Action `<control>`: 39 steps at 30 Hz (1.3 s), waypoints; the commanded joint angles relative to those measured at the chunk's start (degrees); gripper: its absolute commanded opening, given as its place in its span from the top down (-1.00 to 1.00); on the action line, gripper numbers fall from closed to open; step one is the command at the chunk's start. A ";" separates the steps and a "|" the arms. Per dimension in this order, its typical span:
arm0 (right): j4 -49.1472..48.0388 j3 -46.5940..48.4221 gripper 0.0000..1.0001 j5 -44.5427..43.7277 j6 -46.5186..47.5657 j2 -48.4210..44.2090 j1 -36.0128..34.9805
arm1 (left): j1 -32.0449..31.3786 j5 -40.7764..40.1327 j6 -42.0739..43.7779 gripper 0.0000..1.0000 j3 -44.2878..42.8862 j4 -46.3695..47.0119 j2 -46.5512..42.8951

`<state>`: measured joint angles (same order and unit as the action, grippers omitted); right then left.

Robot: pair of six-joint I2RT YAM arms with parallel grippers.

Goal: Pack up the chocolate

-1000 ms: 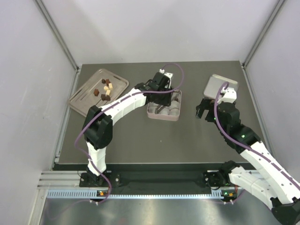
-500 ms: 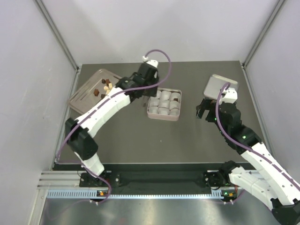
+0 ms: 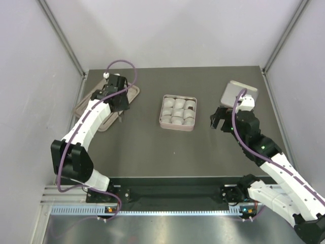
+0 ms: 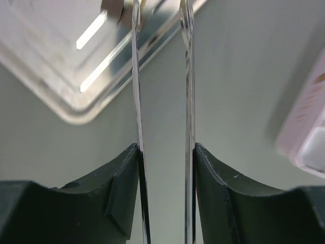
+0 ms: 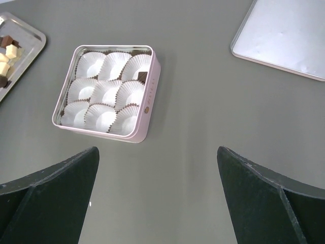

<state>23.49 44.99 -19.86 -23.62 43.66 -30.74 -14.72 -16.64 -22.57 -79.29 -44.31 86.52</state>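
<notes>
Having swung back from the pink tin (image 3: pixel 176 126), the left gripper (image 3: pixel 121 113) hangs over the steel tray (image 3: pixel 85 104), its thin fingers parted and empty. One dark chocolate piece (image 5: pixel 142 77) sits in the tin; the other chocolates (image 5: pixel 8 51) lie on the tray. The right gripper (image 3: pixel 218 118) stays spread wide.

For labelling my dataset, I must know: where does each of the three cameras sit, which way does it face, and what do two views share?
Top external: above and behind the bases, facing down on the table; both arms show.
Left wrist: on the left arm, facing along the open left pincer at a corner of the tray; two thin blades show.
Right wrist: on the right arm, facing down at the square tin and lid; the open right pincer shows.
Shared: top and right wrist both show tin, lid, tray.
</notes>
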 commanded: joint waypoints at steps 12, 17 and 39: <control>-3.27 -0.25 -0.99 0.26 0.85 0.11 -0.99 | 7.16 5.74 -1.86 -0.04 9.50 8.98 3.65; -3.18 -0.26 -1.00 -0.09 1.03 0.37 -0.90 | 8.22 8.03 -2.13 -0.04 9.06 11.27 6.90; -4.06 -0.34 -0.99 -0.97 2.08 1.43 -0.99 | 9.36 8.03 -3.45 0.00 4.23 7.49 11.13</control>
<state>22.39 44.62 -19.73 -22.48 45.17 -30.74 -5.74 -8.54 -25.45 -72.34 -36.49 98.02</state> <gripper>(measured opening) 0.996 0.504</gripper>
